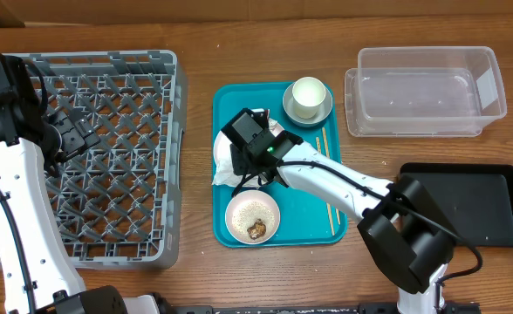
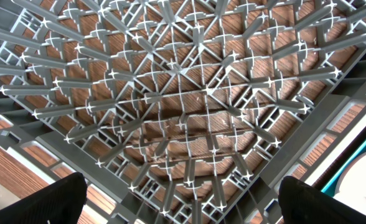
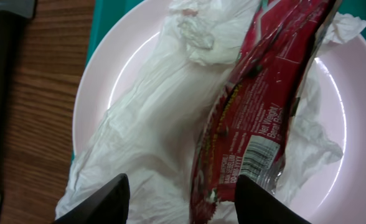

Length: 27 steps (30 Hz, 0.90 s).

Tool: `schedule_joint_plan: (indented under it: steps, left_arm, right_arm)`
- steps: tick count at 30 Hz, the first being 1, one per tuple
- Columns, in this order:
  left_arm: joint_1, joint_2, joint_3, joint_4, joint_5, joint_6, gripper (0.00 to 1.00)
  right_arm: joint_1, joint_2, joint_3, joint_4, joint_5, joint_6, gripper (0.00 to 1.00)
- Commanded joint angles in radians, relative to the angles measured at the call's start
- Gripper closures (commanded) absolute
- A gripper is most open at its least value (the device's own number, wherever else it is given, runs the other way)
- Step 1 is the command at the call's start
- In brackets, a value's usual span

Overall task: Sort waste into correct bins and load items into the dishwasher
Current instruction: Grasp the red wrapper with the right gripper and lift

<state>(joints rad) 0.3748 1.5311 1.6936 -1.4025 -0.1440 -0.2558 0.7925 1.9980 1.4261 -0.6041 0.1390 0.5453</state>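
The red snack wrapper (image 3: 258, 118) is seen lying on the crumpled napkin (image 3: 145, 130) in the pink plate (image 3: 99, 81), under the right gripper (image 3: 182, 205), whose fingers (image 3: 105, 200) are half open and closing. It is judged light, thin and slippery, best pinched at a raised fold. The left gripper (image 2: 183, 198) is held wide above the dish rack (image 2: 183, 93).

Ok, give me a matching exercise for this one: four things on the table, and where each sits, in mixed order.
Things:
1. cup
2. red wrapper
3. brown scrap
4. chopsticks

Places:
A. in the bowl with rice
B. on the napkin on the plate
C. flat on the teal tray
D. in the saucer

Pairs: 1-D, 2-B, 3-A, 4-C.
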Motion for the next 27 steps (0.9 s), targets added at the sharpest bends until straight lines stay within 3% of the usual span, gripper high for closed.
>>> schedule_joint_plan:
  steps: [1, 4, 16, 27]
  left_arm:
    - [0.001, -0.02, 0.026, 0.001, -0.008, 0.001, 0.0]
    - [0.001, -0.02, 0.026, 0.0, -0.008, 0.001, 0.0]
    - [0.001, -0.02, 0.026, 0.0, -0.008, 0.001, 0.0]
    - [0.001, -0.02, 0.026, 0.0, -0.009, 0.001, 0.0]
  right_arm:
    - [-0.002, 0.036, 0.004, 0.002, 0.055, -0.002, 0.45]
    - [-0.002, 0.047, 0.001, 0.0, 0.055, -0.002, 0.52]
    - [-0.002, 0.041, 0.07, -0.069, 0.055, -0.001, 0.94]
    - [-0.031, -0.041, 0.313, -0.28, 0.055, 0.064, 0.96]
